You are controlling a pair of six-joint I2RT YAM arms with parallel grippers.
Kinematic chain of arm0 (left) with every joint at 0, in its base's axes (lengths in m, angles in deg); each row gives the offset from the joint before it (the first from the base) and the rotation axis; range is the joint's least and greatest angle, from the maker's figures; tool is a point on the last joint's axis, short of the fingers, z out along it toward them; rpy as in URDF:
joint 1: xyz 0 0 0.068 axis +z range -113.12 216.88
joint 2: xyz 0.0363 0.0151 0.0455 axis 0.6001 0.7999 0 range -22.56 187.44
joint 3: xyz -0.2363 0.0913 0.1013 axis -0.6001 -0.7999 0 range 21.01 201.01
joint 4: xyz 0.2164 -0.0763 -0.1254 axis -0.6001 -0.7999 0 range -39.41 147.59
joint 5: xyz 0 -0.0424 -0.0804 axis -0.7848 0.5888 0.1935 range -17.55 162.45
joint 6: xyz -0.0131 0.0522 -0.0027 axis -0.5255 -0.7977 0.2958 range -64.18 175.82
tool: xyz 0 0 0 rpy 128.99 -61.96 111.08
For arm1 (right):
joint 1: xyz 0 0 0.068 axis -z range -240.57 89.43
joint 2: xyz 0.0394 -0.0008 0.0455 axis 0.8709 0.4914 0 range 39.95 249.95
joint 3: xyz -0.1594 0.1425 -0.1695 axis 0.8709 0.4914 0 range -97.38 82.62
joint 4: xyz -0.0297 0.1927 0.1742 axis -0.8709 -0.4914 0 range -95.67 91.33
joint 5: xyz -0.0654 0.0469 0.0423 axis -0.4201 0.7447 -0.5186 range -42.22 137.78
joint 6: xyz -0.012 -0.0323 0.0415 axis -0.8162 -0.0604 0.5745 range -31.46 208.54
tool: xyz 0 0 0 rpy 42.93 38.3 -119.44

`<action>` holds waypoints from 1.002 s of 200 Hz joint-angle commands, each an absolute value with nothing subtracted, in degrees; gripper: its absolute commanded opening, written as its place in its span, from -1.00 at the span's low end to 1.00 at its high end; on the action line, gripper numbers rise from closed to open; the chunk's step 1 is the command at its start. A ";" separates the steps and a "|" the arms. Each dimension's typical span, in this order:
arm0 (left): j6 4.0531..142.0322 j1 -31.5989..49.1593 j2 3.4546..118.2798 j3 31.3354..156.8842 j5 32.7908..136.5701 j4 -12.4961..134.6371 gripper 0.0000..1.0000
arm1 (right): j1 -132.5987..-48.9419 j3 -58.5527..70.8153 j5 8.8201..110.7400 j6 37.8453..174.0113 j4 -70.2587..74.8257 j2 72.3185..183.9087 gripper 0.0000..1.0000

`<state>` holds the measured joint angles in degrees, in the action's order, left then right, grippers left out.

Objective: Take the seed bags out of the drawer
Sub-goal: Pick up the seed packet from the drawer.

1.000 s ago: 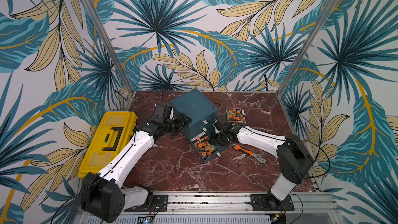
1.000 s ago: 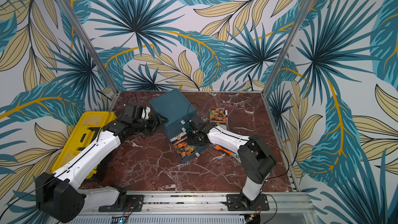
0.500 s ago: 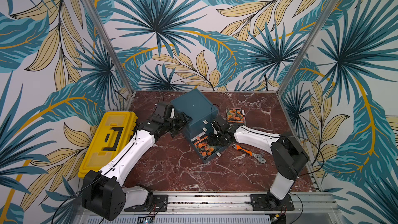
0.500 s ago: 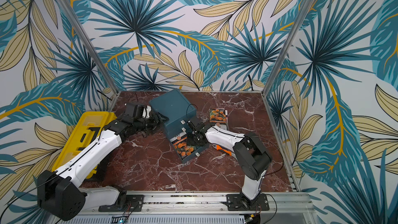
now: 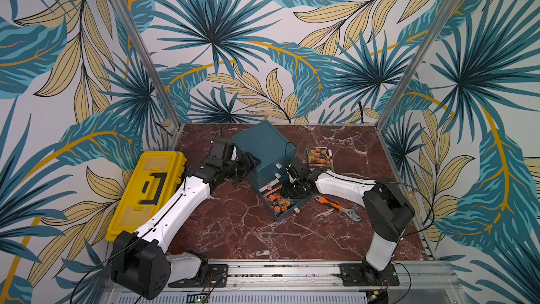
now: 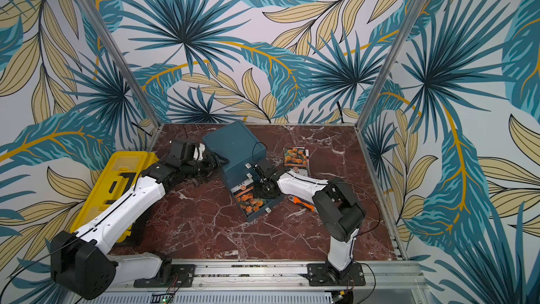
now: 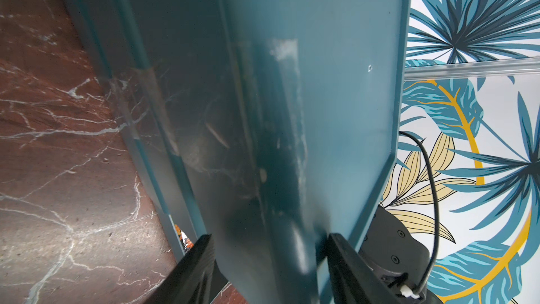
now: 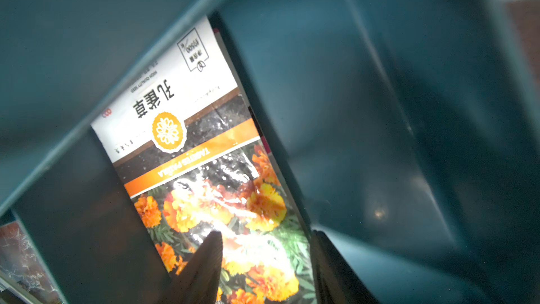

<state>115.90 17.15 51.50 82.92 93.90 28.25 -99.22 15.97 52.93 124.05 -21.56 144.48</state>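
Progress: at least two seed bags are out and lie stacked on the table (image 5: 233, 229), behind my right arm and clear of the cabinet (image 5: 263, 144). The rest are not out. An orange-flower packet (image 8: 204, 171) lies face up in the open bottom drawer (image 5: 287, 214), and a pink edge shows under it, so I judge there is at least one more below. I put the task at less than half done.

Right gripper (image 8: 267, 233): down inside the drawer with its jaws apart. One finger (image 8: 204, 264) is over the top packet's face and the other is near the drawer wall. Nothing is held.

Left gripper (image 7: 268, 238): its jaws sit on either side of the cabinet's side edge and, as far as I can see, are closed onto it as a brace.

Surface: red-brown marble with white veins, glossy.

Room: leaf-print walls on three sides and an aluminium rail (image 5: 277, 270) at the front. A yellow toolbox (image 5: 149, 191) stands to my left, and an orange-handled wrench (image 5: 336, 207) lies just beside the drawer.
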 commanded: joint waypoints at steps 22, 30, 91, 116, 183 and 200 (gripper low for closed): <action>115.87 16.99 52.14 81.12 91.51 25.25 0.30 | -98.96 16.24 53.35 123.16 -19.51 147.32 0.03; 115.88 17.02 52.15 81.11 91.51 25.25 0.30 | -98.96 15.93 53.52 123.21 -19.50 147.67 0.02; 116.44 16.77 52.41 81.48 91.20 25.75 0.30 | -98.87 14.46 56.79 124.71 -18.35 148.67 -0.23; 116.54 16.54 52.34 81.41 90.88 25.75 0.30 | -98.89 14.98 58.94 126.66 -16.54 147.61 -0.36; 117.17 16.05 52.50 81.09 90.30 26.74 0.30 | -98.76 18.41 66.14 134.24 -6.45 144.98 -0.60; 117.27 15.88 52.50 81.03 90.12 26.74 0.30 | -98.68 19.05 67.84 135.96 -4.38 144.98 -0.69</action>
